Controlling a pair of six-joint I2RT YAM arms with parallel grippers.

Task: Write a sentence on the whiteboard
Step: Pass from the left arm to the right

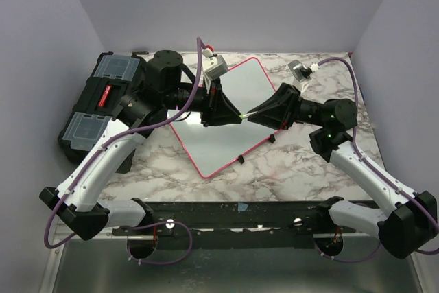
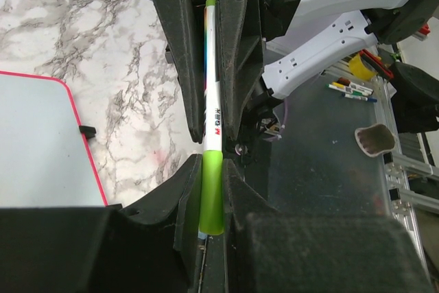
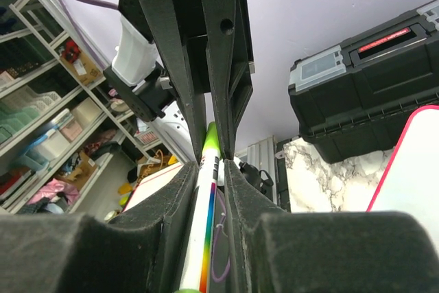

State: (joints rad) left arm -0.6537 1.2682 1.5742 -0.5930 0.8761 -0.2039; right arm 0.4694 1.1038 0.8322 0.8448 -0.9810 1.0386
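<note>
Fingers of the left gripper stand nearly closed, clamped on the green end of the marker. Fingers of the right gripper are narrowly parted around the marker's white barrel, tip to tip with the left pair. Whiteboard lies flat on the marble table directly beneath both finger pairs, turned cornerwise. Black toolbox sits beyond the left fingers, near the whiteboard's edge

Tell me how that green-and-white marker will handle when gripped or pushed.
The marker looks straight and rigid, so it likely won't flex. Its glossy round barrel could slip in a grip, and probably rolls if laid on the whiteboard.
</note>
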